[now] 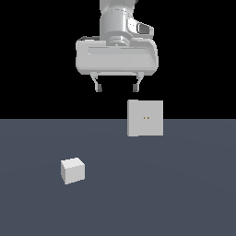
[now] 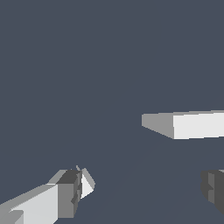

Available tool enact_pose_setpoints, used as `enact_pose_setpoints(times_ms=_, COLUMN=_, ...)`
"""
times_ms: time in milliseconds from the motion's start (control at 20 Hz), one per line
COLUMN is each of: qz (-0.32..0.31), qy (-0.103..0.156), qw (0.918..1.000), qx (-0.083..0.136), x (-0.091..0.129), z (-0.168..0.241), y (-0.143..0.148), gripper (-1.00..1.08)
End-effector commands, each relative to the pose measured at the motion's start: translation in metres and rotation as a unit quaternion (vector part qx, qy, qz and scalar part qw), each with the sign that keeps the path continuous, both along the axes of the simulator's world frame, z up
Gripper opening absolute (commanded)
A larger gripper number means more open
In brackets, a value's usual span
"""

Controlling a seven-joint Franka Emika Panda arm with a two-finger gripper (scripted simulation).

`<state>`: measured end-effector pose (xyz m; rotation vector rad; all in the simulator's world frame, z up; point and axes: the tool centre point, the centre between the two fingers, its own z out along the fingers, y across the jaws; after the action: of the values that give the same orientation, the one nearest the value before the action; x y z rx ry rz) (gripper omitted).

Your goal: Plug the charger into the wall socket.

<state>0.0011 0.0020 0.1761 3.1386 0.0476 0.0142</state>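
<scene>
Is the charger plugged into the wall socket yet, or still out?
Out. The charger sits alone on the floor, well apart from the upright wall socket. The claw hangs open above, holding nothing.

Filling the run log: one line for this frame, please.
claw: open, empty, raised | charger: on floor, ungrasped | wall socket: upright, nothing plugged in | stage: before grasp

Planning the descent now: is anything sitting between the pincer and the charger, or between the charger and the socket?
Nothing visible. The open pincer hangs above the floor, the charger lies alone toward the exterior view's left, and only bare floor separates it from the upright socket.
</scene>
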Motion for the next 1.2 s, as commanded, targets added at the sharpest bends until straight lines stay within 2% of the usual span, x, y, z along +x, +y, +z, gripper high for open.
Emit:
enact_pose_setpoints(times_ms=0, qz=0.0, qy=0.0, qw=1.0, qx=0.0, x=0.0, z=0.0, y=0.0, gripper=1.0)
enact_pose_setpoints(times_ms=350, qz=0.018, qy=-0.004, qw=0.9998, qx=0.001, x=-0.005, z=-0.007, y=0.006, gripper=1.0)
enact_pose_setpoints(times_ms=700, qz=0.073, qy=-0.015, qw=0.9972, qx=0.005, x=-0.022, z=-0.027, y=0.025, gripper=1.0)
enact_pose_setpoints(times_ms=900, qz=0.119, qy=-0.024, qw=0.9925, qx=0.008, x=-0.038, z=-0.045, y=0.039, gripper=1.0)
enact_pose_setpoints(times_ms=1150, qz=0.185, qy=-0.037, qw=0.9819, qx=0.013, x=-0.062, z=-0.071, y=0.056, gripper=1.0)
